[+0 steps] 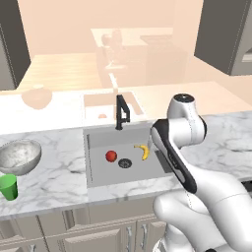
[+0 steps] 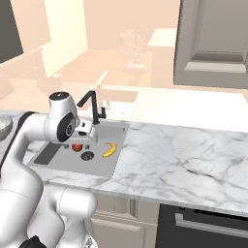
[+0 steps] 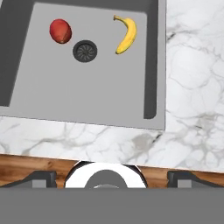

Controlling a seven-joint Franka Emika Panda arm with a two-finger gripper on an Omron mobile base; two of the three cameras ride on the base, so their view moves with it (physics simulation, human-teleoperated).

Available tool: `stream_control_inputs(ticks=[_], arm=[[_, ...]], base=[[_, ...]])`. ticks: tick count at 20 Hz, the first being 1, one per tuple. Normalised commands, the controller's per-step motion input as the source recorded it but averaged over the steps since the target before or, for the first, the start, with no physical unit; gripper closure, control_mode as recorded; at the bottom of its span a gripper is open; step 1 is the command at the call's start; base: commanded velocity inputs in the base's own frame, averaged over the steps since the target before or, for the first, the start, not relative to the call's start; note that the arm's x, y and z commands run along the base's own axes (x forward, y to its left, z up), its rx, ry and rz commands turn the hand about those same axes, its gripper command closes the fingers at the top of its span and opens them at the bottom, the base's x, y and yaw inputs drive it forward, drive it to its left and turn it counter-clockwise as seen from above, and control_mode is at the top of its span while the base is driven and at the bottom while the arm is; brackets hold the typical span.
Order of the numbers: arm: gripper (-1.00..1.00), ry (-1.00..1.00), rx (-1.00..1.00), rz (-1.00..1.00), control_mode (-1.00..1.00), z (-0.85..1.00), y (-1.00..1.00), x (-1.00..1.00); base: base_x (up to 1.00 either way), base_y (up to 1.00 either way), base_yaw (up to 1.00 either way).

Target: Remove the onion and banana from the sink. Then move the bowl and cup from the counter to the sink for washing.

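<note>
a: onion and banana lie on the floor of the sink, the red onion just beside the round drain, the banana on the drain's other side, near the basin's side wall. nothing is out yet.

b: and the gripper?

a: it hangs high above the near edge of the counter, looking down into the basin. fingertips stand as wide apart as they go, with nothing between them.

b: what about the things waiting to be washed?

a: from the left base view, the bowl sits on the marble well off to one side of the sink, the green cup just in front of it, close to the counter's front edge. the black faucet rises at the back of the basin.

b: so the step in hand is the first pick?

a: most likely the onion. a good approach would centre the open fingers over the ball, descend straight, and close low across its widest part, since a glossy round thing may roll toward the drain. keep the wrist away from the faucet and basin walls.
</note>
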Motion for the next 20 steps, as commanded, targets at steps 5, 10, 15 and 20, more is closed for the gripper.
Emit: stream_control_inputs(ticks=[5,10,15,20], arm=[[-1.0,0.0,0.0,0.0,-1.0,-0.12,0.0,0.03],[-1.0,0.0,0.0,0.0,-1.0,-0.11,0.0,0.06],[-1.0,0.0,0.0,0.0,-1.0,-0.12,0.0,0.09],[-1.0,0.0,0.0,0.0,-1.0,-0.1,0.0,0.13]], base=[[0.0,0.0,0.0],[0.0,0.0,0.0],[0.0,0.0,0.0],[0.0,0.0,0.0]])
